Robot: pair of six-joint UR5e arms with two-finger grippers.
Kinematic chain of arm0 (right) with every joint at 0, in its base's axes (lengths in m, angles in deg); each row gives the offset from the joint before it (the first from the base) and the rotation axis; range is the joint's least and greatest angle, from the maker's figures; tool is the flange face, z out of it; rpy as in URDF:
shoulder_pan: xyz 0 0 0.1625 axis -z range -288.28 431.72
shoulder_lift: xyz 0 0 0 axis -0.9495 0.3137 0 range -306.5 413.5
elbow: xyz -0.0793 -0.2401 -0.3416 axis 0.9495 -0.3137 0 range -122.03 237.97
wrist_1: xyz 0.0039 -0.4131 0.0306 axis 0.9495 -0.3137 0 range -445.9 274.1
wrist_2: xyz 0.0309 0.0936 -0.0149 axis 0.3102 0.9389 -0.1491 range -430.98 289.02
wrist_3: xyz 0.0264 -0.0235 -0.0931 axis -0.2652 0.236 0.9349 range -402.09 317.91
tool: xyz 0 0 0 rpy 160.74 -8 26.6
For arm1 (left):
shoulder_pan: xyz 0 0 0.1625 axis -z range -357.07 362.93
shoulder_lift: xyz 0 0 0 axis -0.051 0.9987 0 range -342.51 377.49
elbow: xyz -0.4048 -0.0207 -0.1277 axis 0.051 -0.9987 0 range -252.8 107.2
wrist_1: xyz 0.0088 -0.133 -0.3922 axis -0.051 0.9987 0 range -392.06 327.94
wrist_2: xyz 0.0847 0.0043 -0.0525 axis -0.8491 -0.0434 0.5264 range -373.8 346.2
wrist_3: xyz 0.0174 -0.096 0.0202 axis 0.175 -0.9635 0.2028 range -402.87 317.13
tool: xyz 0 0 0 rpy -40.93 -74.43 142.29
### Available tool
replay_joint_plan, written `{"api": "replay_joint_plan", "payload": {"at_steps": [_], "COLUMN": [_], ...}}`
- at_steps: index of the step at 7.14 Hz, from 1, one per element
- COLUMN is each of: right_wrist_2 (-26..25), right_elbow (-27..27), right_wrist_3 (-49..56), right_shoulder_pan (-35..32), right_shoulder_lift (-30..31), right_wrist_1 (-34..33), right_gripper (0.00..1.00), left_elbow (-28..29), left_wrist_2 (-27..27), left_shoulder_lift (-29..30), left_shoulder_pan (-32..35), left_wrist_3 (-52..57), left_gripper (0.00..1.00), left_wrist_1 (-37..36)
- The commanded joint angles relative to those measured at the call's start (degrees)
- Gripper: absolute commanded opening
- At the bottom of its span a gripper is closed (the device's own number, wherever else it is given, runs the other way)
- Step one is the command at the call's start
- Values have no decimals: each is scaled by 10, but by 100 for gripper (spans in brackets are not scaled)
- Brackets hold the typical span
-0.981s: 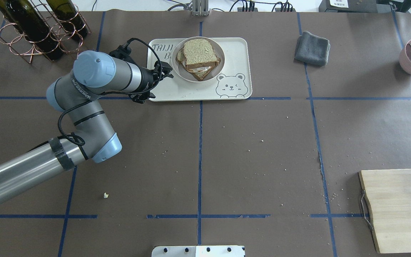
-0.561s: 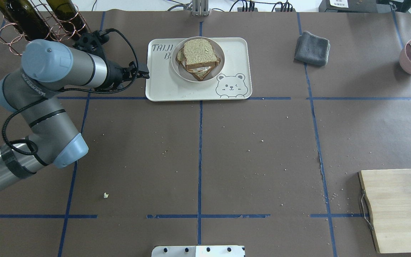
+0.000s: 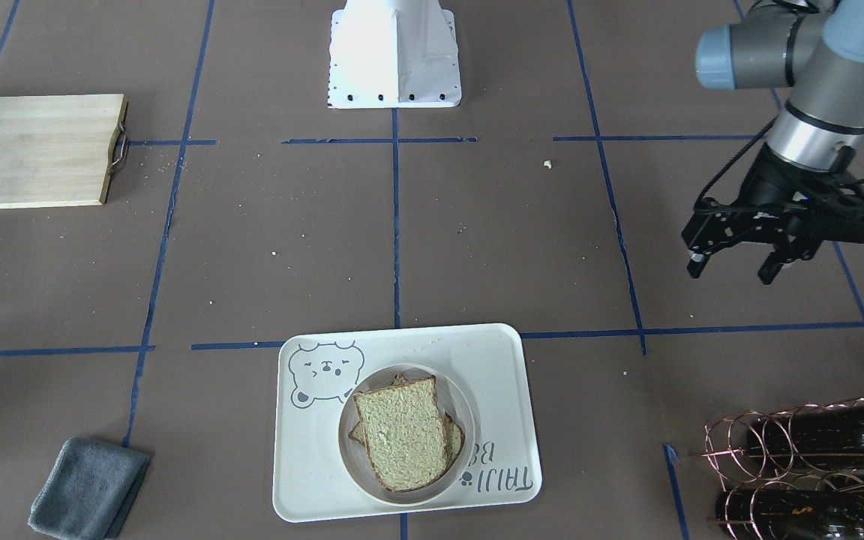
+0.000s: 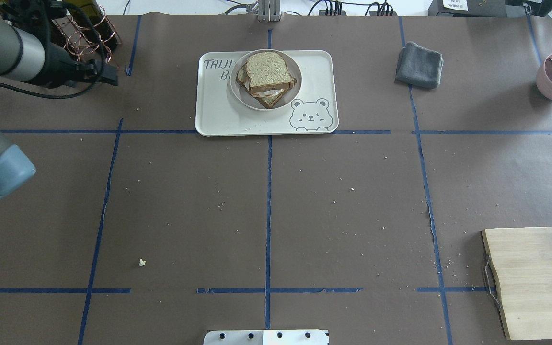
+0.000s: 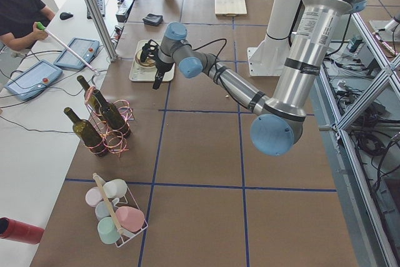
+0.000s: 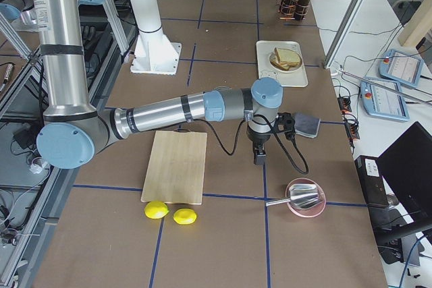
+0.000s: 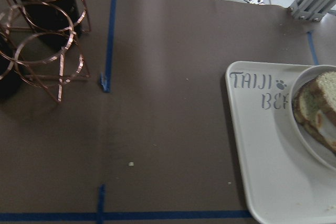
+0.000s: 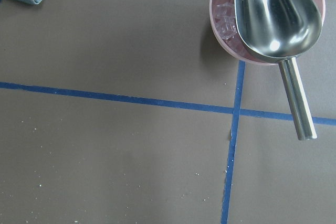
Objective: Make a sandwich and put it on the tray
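Cream tray (image 4: 218,117) carries the plate (image 4: 232,85) with the built sandwich (image 4: 266,72); looks finished. Left claw (image 3: 730,270) hangs open, empty, well apart; right claw (image 6: 259,158), open too.

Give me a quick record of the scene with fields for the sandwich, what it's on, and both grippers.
sandwich: assembled, on the round white plate
round white plate: on the tray
left gripper: open, empty, above the table beside the tray
right gripper: above the table near the pink bowl; open
task state: sandwich on the tray, looks done
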Motion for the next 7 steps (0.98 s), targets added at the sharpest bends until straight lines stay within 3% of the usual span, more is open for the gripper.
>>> {"api": "replay_joint_plan", "payload": {"at_steps": [1, 3, 5, 7], "right_wrist_2": [1, 5, 20, 24], "right_elbow": [-2, -1, 0, 1], "right_wrist_3": [5, 5, 5, 5], "right_shoulder_pan": [-14, -27, -30, -32], "right_shoulder_lift": [7, 20, 22, 31], "right_wrist_1": [-1, -1, -1, 0], "right_gripper": [100, 100, 100, 100], "left_elbow": [4, 28, 60, 82], "left_wrist_2": [59, 102, 105, 105], "left_shoulder_lift": [-74, -112, -152, -156], "left_shoulder_pan": [121, 193, 211, 214], "left_wrist_3": [253, 385, 412, 413], "left_gripper": [100, 100, 100, 100], "left_wrist_1": [-8, -32, -25, -28]}}
